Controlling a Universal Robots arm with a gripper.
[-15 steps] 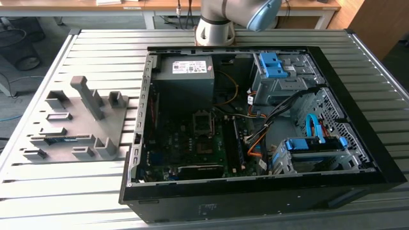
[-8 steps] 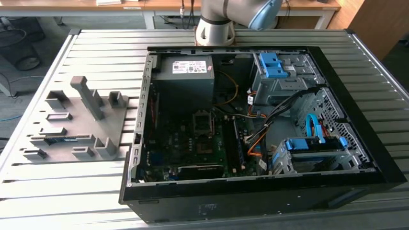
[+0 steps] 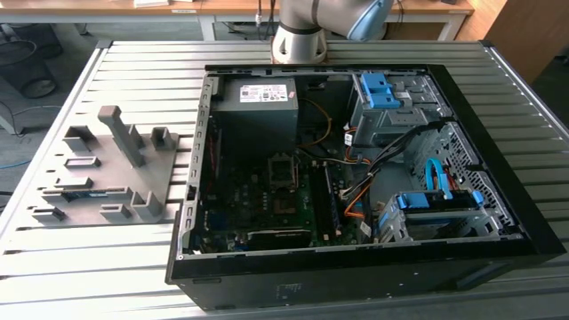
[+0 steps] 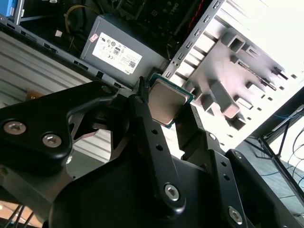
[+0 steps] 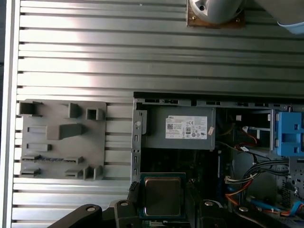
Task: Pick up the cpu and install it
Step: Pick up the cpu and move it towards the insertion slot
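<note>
While our gripper (image 4: 165, 110) clasped the cpu (image 4: 170, 99) between its fingers, we saw the open case (image 3: 356, 280) holding a grey power supply (image 3: 260, 107).

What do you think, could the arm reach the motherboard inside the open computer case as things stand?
Probably yes: the case is open on top, the motherboard lies bare, and the cables lie to the exterior view's right. The end effector is shut on the cpu.
</note>
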